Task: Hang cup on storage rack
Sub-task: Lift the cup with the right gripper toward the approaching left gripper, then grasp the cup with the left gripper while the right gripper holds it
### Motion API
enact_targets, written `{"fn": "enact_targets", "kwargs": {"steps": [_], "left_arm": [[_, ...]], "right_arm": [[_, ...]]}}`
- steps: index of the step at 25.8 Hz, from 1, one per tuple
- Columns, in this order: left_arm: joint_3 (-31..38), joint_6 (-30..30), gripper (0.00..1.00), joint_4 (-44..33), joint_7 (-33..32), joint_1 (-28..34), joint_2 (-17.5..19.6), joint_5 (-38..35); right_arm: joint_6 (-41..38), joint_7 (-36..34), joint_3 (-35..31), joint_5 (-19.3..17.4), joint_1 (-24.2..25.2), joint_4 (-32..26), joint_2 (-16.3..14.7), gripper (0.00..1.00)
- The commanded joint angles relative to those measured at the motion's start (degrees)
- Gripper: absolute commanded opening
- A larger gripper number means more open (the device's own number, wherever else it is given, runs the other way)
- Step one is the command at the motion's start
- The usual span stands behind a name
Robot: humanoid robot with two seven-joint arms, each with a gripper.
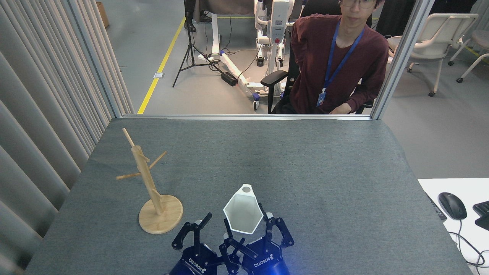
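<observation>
The white faceted cup (242, 213) hangs low over the near middle of the table, its hexagonal rim turned toward me and its small ring handle (246, 188) pointing away. My right gripper (246, 221) is shut on the cup, one finger on each side of the rim. My left gripper (217, 232) stands open right beside the cup's left side, one finger (206, 219) raised close to it. The wooden storage rack (146, 173) stands upright on its round base (165, 220) at the near left, a little left of both grippers, its pegs bare.
A person (336, 65) in a dark red top sits on a chair just past the table's far edge. A white desk (431, 187) with a mouse (452, 205) and keyboard adjoins the right side. A curtain wall (42, 114) runs along the left.
</observation>
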Motion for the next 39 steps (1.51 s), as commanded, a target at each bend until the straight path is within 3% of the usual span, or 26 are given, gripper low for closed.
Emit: {"fn": "enact_targets", "kwargs": {"steps": [1, 11, 17, 39], "left_arm": [[-0.82, -0.07, 1.0, -0.78, 0.01, -0.09, 0.0, -0.01], [-6.27, 0.28, 1.0, -1.48, 0.01, -0.01, 0.09, -2.82], [-6.0, 0.28, 1.0, -1.22, 0.01, -0.01, 0.09, -2.91], [-5.48, 0.36, 1.0, 0.45, 0.01, -0.01, 0.0, -2.82]], "right_arm": [[-0.03, -0.3, 0.45, 0.01, -0.2, 0.4, 0.09, 0.59], [0.32, -0.39, 2.56, 0.27, -0.37, 0.31, 0.27, 0.59], [0.5, -0.48, 5.46, 0.36, -0.2, -0.92, 0.36, 0.59], [0.41, -0.83, 5.9, 0.62, 3.4, -5.31, -0.44, 0.62]]}}
